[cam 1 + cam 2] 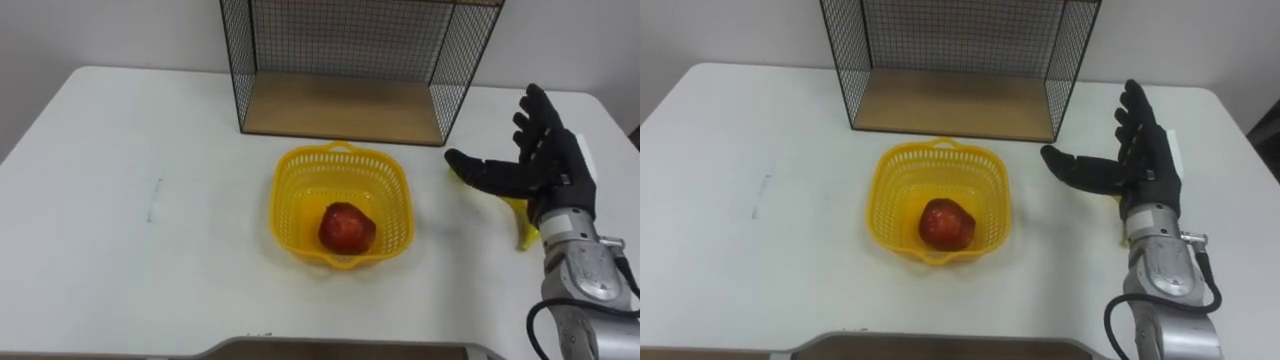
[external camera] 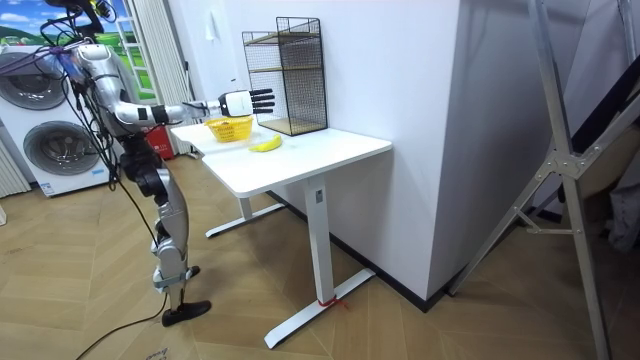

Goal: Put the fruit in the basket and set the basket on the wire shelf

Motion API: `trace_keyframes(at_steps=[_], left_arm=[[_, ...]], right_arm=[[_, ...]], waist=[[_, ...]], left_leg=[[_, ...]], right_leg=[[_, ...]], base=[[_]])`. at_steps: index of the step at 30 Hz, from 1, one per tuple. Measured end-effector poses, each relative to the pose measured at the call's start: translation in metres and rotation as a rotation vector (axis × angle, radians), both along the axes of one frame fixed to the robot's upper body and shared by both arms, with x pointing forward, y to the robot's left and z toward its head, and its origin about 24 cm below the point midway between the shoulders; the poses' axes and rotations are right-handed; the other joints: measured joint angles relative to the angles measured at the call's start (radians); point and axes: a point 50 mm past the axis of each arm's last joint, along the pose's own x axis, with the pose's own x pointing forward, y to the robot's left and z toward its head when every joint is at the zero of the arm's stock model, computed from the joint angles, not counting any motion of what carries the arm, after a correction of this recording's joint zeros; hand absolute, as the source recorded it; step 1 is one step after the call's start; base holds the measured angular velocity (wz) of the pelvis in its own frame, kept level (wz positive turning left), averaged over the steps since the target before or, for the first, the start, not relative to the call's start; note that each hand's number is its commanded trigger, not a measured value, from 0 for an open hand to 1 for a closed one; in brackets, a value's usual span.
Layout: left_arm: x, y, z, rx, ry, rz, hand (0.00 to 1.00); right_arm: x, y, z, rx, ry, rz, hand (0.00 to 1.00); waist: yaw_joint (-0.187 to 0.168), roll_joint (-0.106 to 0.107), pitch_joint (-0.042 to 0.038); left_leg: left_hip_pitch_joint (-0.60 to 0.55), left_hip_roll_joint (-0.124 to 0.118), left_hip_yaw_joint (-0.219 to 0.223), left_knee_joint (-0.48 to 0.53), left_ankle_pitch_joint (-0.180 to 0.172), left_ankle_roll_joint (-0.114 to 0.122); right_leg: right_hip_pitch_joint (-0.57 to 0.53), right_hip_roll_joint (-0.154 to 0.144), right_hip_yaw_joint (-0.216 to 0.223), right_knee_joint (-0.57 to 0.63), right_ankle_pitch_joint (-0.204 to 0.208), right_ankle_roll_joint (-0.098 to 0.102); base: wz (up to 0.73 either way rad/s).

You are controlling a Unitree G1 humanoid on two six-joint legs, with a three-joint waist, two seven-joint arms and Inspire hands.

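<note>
- Right hand (image 1: 548, 165) is hanging over the right part of the bench (image 1: 150, 200), fingers straight and spread wide, thumb pointing towards the basket, gripping nothing.
- Banana (image 1: 523, 226) is lying on the bench directly under that hand. The palm is covering most of it, and a yellow end is poking out below the wrist side.
- In the room view the hand is sitting raised above the bench top, clear of the banana.
- Yellow basket (image 1: 286, 200) is standing just left of the hand, near mid-bench, upright, apart from the banana.
- Red apple (image 1: 346, 227) is resting inside the basket, towards its near wall.
- Wire shelf (image 1: 345, 105) is standing behind the basket at the far edge of the bench, its open front facing the robot and its wooden bottom board bare.
- Robot is standing at the bench's long front side with its right arm stretched out over it, washing machine (image 2: 60, 150) behind it on the room view's left.
</note>
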Motion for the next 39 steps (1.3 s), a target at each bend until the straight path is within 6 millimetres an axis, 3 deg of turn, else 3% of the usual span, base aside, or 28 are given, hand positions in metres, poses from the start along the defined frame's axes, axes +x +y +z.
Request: trace_keyframes(at_steps=[6, 13, 17, 23, 30, 39], left_arm=[[0.005, 0.006, 0.002, 0.009, -0.022, 0.023, 0.00], [0.007, 0.012, 0.005, 0.026, -0.027, 0.041, 0.00], [0.007, 0.012, 0.005, 0.028, -0.025, 0.043, 0.00], [0.007, 0.014, 0.005, 0.036, -0.022, 0.045, 0.00], [0.006, 0.015, 0.006, 0.049, -0.024, 0.047, 0.00], [0.002, 0.016, 0.006, 0.031, 0.000, 0.053, 0.00]], right_arm=[[0.001, -0.016, -0.003, -0.097, 0.042, -0.060, 0.00], [0.009, -0.032, 0.017, -0.190, -0.006, -0.125, 0.00], [0.017, -0.031, 0.023, -0.233, -0.018, -0.122, 0.00], [0.030, -0.046, 0.014, -0.223, 0.058, -0.182, 0.00], [0.029, -0.049, 0.010, -0.224, 0.076, -0.190, 0.00], [0.025, -0.057, -0.008, -0.228, 0.191, -0.158, 0.00]], waist=[[0.000, -0.006, 0.0017], [0.000, -0.040, 0.0031], [0.002, -0.042, 0.0022], [0.007, -0.038, 0.0045], [0.008, -0.040, 0.0033], [0.007, -0.047, -0.0014]], left_leg=[[0.001, 0.000, 0.000, -0.001, 0.000, 0.000], [0.005, -0.001, 0.000, 0.000, 0.000, 0.000], [0.005, -0.001, -0.003, 0.000, 0.000, 0.000], [0.011, -0.001, -0.005, -0.005, 0.000, 0.000], [0.011, -0.002, -0.005, -0.006, 0.000, 0.000], [0.014, -0.002, -0.008, -0.001, 0.000, 0.000]], right_leg=[[-0.007, -0.001, -0.003, 0.000, 0.000, 0.000], [0.003, -0.001, 0.000, -0.001, 0.000, 0.001], [0.006, -0.001, -0.003, 0.001, 0.000, 0.000], [0.014, -0.001, -0.006, 0.001, 0.000, 0.000], [0.009, -0.001, -0.005, 0.000, 0.000, 0.000], [0.012, -0.001, -0.007, -0.001, 0.000, 0.000]], base=[[0.00], [0.00], [0.02], [0.01], [0.00], [0.00]])
